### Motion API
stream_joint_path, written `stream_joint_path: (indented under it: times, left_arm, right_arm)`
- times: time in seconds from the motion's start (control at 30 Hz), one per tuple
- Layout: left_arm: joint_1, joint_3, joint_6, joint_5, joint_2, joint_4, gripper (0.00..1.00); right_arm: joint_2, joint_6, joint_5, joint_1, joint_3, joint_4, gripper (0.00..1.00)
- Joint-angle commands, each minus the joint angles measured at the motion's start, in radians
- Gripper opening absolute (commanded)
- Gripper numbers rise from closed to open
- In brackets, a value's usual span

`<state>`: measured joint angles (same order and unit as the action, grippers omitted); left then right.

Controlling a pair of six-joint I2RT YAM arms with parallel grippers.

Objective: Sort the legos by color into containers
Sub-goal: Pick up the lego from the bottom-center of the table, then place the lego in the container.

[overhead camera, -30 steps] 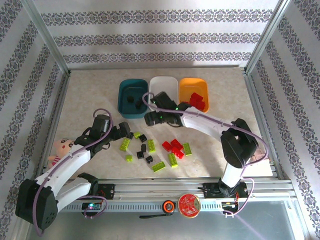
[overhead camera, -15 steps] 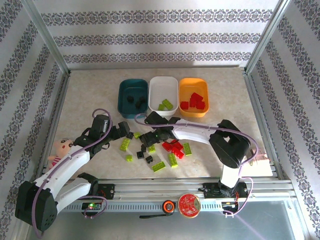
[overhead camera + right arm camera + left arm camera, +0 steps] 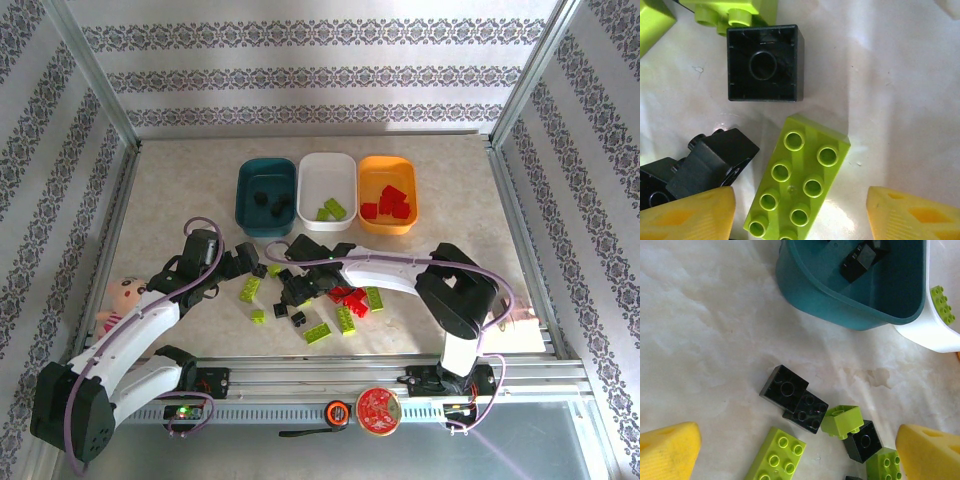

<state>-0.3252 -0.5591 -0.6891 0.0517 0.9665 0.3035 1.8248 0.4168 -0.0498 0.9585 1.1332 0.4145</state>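
We saw the white tray (image 3: 328, 174) holding two lime bricks (image 3: 331, 209); the right gripper (image 3: 300, 290) had come away from it and was narrowing astride another lime brick (image 3: 799, 182), pads clear of it, so a fresh lime pick seemed begun. The left gripper (image 3: 799, 455) hung spread wide over black bricks (image 3: 795, 400) near the teal tray (image 3: 805, 290).

Three trays are set in a row at the far side of the table (image 3: 180, 190): the left tray (image 3: 250, 190), the middle tray (image 3: 327, 175) just beside it, the right tray (image 3: 375, 180) next along. Some bricks (image 3: 392, 203) are held in each. The loose bricks (image 3: 318, 333) are scattered nearer (between the trays and the arm bases), some touching, some apart. A doll (image 3: 122, 298) is laid at the table's left edge, well apart from them.
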Motion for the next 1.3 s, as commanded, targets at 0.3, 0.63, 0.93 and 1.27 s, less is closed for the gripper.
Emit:
stream_joint_path:
  times: [0.3,0.63,0.93,1.27]
  left_arm:
    - [0.013,0.012,0.005,-0.005,0.011,-0.015,1.0]
    - [0.013,0.009,0.002,0.007,0.017,-0.022,1.0]
    - [0.013,0.011,0.001,0.04,0.024,-0.04,1.0]
    - [0.012,-0.013,0.042,0.119,0.049,-0.03,1.0]
  right_arm:
    - [0.095,-0.037,0.138,0.04,0.053,0.118,0.51]
    - [-0.073,-0.076,0.135,-0.055,0.009,0.008,0.27]
    - [-0.088,-0.125,0.126,-0.273,0.194,0.002,0.26]
    - [0.198,-0.095,0.161,-0.402,0.502,0.062,0.32]
